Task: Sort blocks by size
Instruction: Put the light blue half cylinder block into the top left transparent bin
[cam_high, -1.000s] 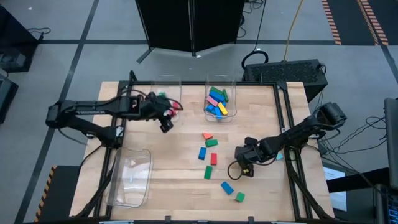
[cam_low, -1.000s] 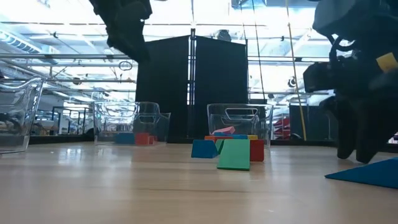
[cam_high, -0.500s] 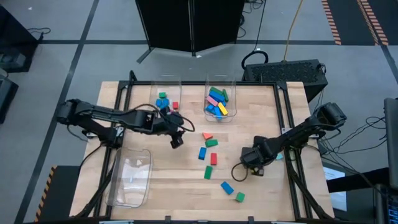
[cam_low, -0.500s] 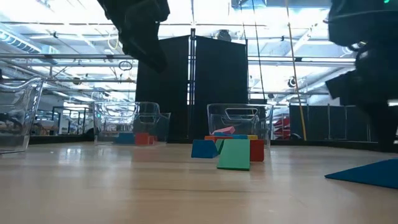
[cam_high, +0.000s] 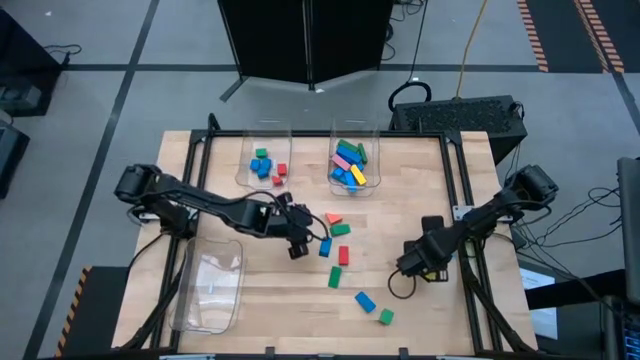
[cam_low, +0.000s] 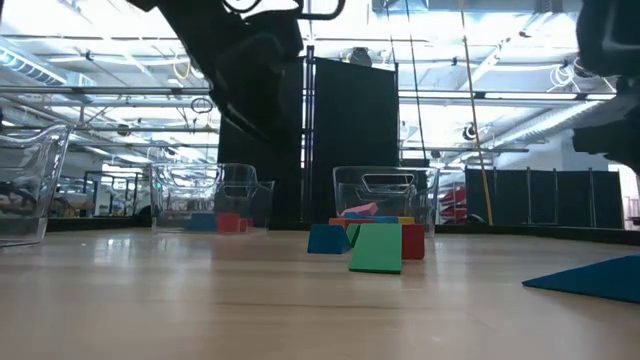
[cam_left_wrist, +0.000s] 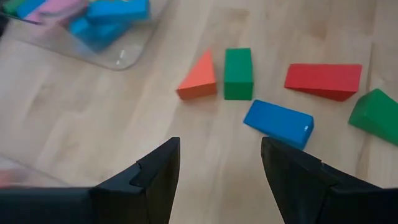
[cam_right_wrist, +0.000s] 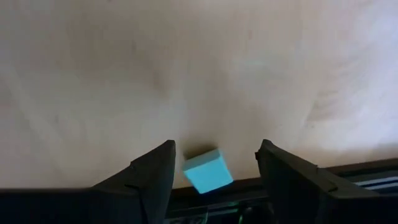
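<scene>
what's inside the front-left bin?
Nothing visible: the front-left bin looks empty in the high view. The two back bins hold the sorted blocks. The low view shows only its clear wall, not its floor.

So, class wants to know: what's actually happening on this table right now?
Two robot arms are sorting coloured blocks into clear bins. The left gripper, open and empty, hovers by the loose blocks mid-table, nearest a blue block. The right gripper, also open, is over a cyan block near the table's right edge. Two bins at the back hold blocks.
</scene>
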